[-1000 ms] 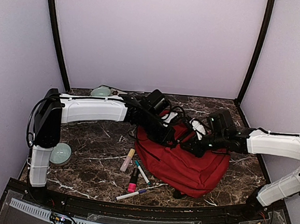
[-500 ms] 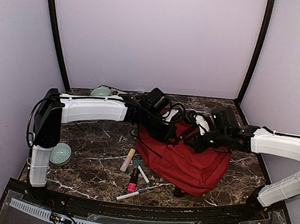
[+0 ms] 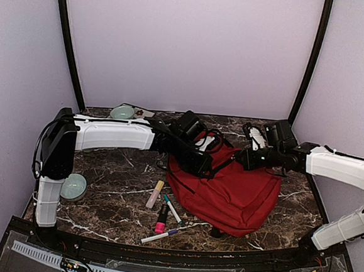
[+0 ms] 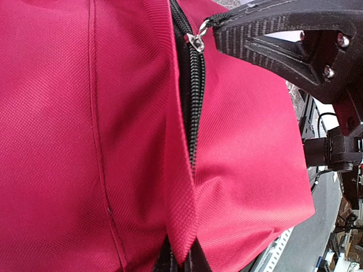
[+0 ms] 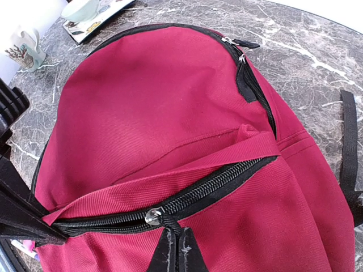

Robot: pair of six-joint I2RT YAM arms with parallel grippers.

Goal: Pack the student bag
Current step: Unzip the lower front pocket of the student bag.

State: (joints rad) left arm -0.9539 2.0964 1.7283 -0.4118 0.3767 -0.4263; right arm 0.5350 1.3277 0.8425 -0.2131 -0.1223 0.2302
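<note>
Top external view gives us the student bag lying on the marbled surface, right of the middle. Both arms reach over its far end. The left arm comes in from the left and its jaws sit at the bag's far left corner. The right arm comes in from the right, and its jaws are at the bag's far edge, near the left ones.

From the right wrist we see the right jaws pressed together on the black zip pull, which hangs from the silver slider of a long zip across the red fabric. At that view's left edge, a black part of the left arm meets the bag by the zip's end.

From the left wrist, red fabric fills almost everything. One finger of the right arm shows, its tip just beside a small metal ring on the zip, and the left jaws are nearly closed, on a fold of the fabric.

Left of the bag several pens lie loose on the surface, apart from both jaws. A pale green bowl sits near the left arm's base.
</note>
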